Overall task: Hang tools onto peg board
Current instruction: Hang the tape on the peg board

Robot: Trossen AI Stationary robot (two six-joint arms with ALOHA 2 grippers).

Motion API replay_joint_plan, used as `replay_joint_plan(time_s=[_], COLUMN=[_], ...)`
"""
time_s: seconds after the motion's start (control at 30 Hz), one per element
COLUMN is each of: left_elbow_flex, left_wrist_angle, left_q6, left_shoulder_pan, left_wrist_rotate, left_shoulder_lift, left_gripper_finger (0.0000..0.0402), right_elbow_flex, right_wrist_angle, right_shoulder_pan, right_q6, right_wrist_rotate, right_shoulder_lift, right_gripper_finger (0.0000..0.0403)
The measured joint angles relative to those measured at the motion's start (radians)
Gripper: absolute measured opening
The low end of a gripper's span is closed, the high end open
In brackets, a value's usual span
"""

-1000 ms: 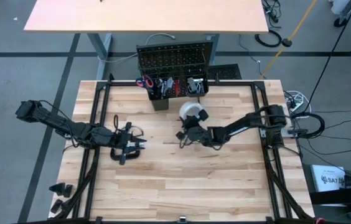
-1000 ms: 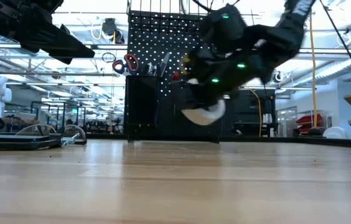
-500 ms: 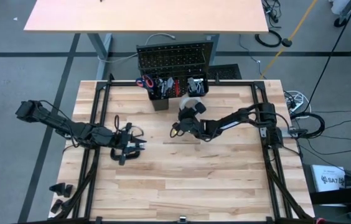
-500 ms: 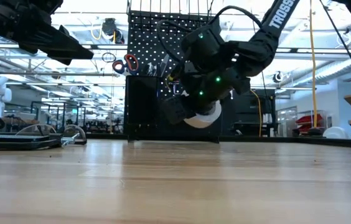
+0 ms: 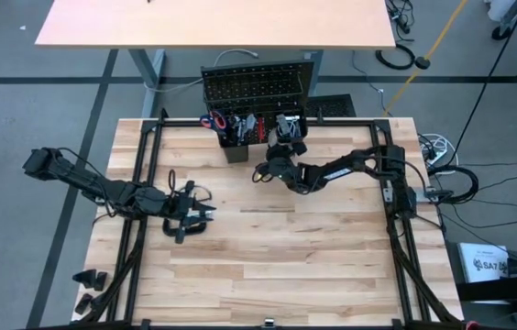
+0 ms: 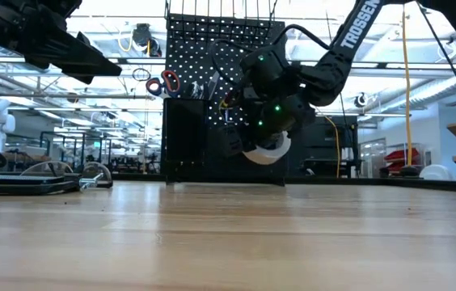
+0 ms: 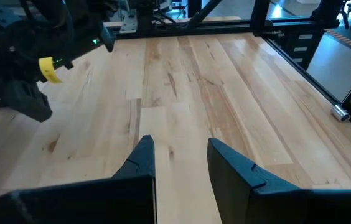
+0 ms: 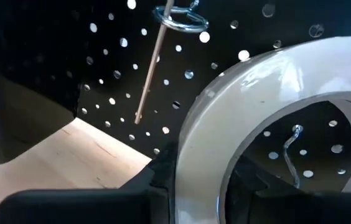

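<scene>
White tape roll (image 8: 225, 130) clamped in right pincer (image 8: 191, 180), near peg board (image 8: 70, 56).

The light wooden plank surface (image 5: 268, 238) bears the upright black perforated metal peg board (image 5: 254, 92) at its far edge; its middle shows only bare planks.

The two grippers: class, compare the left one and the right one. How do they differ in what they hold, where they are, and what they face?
The right gripper is shut on the white tape roll; the left gripper holds nothing, its fingers apart. The right gripper is up at the peg board; the left gripper hangs over the table on its left side. The right one faces the board's holes and a hook; the left faces bare wood. Both have two dark fingers.
</scene>
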Motion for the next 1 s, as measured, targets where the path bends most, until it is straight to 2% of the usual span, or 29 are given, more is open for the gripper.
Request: replay_joint_plan(time_s=[0.27, 0.53, 1.0], left_elbow_flex=[0.0, 0.0, 0.0], left_wrist_angle=[0.0, 0.005, 0.004], left_q6=[0.007, 0.027, 0.032], left_shoulder_pan=[0.0, 0.0, 0.0], left_wrist_rotate=[0.0, 0.0, 0.0], left_shoulder_lift=[0.0, 0.0, 0.0], left_gripper_finger=[0.0084, 0.0084, 0.0084], right_elbow_flex=[0.0, 0.025, 0.055], right_wrist_angle=[0.023, 0.074, 0.142], right_shoulder_pan=[-0.03, -0.04, -0.04], right_q6=[0.05, 0.055, -0.007], right_wrist_rotate=[-0.039, -0.044, 0.087], right_shoulder_lift=[0.006, 0.098, 0.126], right_gripper_finger=[0.0067, 0.0067, 0.0067])
